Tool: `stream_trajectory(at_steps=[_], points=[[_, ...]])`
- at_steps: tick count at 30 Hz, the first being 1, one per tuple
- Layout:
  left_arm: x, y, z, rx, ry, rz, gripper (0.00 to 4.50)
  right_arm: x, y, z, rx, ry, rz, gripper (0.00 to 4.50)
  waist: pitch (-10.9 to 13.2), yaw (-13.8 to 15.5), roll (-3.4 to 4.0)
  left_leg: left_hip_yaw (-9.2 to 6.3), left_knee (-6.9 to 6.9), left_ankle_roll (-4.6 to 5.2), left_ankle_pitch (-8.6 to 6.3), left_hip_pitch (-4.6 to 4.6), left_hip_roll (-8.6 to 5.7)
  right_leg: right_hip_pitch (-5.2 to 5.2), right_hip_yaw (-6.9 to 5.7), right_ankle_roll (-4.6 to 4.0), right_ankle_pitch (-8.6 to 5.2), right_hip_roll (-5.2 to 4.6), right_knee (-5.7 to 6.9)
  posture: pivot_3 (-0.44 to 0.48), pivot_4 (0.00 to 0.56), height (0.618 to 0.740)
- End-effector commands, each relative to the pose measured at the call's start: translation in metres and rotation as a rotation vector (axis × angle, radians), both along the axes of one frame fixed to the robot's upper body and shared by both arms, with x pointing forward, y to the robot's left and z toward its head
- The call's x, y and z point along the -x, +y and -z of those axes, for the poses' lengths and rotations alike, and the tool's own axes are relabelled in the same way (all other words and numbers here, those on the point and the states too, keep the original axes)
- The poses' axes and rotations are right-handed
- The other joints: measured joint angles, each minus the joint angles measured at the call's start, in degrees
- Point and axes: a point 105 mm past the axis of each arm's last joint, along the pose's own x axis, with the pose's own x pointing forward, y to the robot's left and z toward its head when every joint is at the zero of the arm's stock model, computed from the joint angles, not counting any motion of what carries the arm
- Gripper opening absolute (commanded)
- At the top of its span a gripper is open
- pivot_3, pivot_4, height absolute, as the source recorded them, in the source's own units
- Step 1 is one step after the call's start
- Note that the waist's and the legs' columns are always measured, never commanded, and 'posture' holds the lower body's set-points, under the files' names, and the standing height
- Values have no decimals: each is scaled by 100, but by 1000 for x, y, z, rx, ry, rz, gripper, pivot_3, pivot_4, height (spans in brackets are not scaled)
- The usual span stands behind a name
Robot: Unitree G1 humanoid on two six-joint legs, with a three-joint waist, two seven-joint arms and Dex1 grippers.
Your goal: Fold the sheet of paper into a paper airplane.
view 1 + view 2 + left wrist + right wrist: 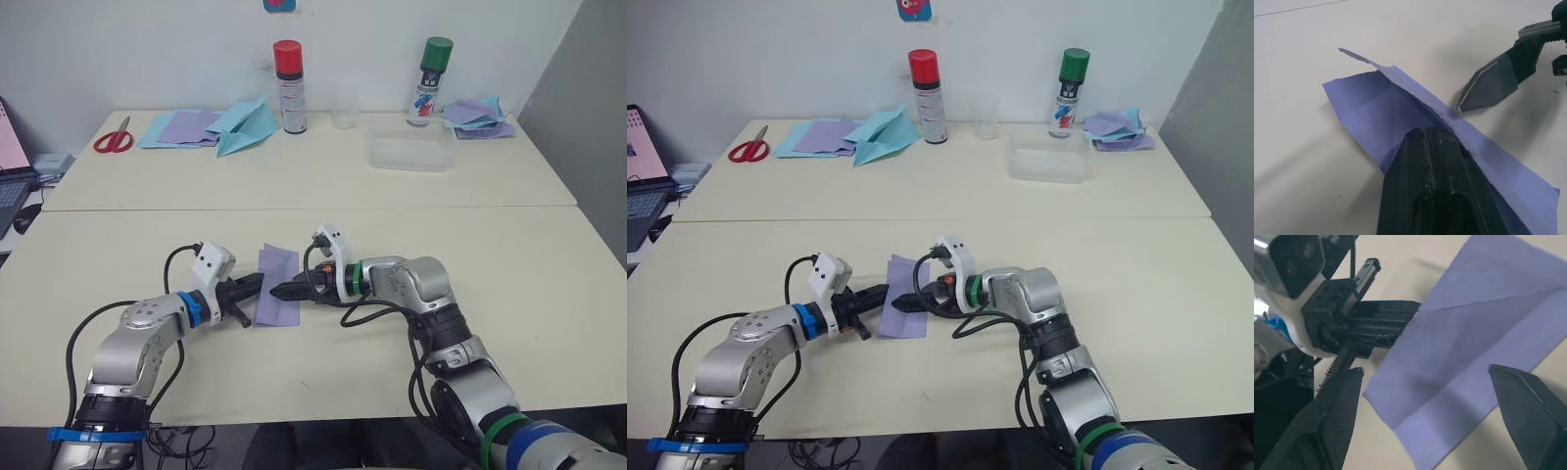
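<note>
Nearest to me, my left end effector [253, 285] has its fingers pressed together on the left edge of the sheet of paper [278, 285]; in the left wrist view the black fingers [1437, 181] sit closed on the lavender sheet, one raised flap of it standing up along a crease beside them. My right end effector [1425, 416] is spread wide, its two fingertips [1520, 404] well apart, over the sheet's right side. I cannot tell whether a tip touches the paper.

I take the sheet as my landmark. It lies on the cream tabletop [421, 372], between the two end effectors, as a creased rectangle with one long fold line running across it.

Well beyond the sheet, on the far tabletop [323, 181], I see a red-capped spray can [290, 87] standing upright, with a light-blue paper airplane [247, 125] just to its left, resting partly on a pile of blue and purple sheets [181, 128]. Further left of that pile lie red-handled scissors [114, 139]. Beyond the sheet and to its right sits a clear plastic box [411, 151], a green-capped spray can [429, 82] upright behind it, and another small pile of purple and blue sheets [478, 117] beside that can.
</note>
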Motion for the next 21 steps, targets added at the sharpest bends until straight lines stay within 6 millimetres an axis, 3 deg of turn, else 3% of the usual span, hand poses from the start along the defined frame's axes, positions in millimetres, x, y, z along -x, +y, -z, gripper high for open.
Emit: stream_trajectory(at_steps=[1, 12, 21], points=[[-1, -12, -16, 7, -61, 51, 0, -4, 5, -17, -59, 24, 31, 4255, 0, 0, 0, 1, 0, 0, 0, 0, 0, 0, 1, 1, 0, 0, -1, 0, 150, 740], [3, -32, -20, 34, -78, 124, 0, -7, 13, -19, -123, 166, 96, 4255, 0, -3, -1, 2, 0, 0, 0, -3, -2, 0, 2, 1, 2, 0, -2, 0, 150, 740], [5, -33, -14, 21, -69, 132, 0, -13, 11, -18, -121, 194, 140, 4255, 0, -5, -1, 1, 0, 1, 0, -3, 0, 0, 1, 2, 1, 2, -2, 0, 150, 740]])
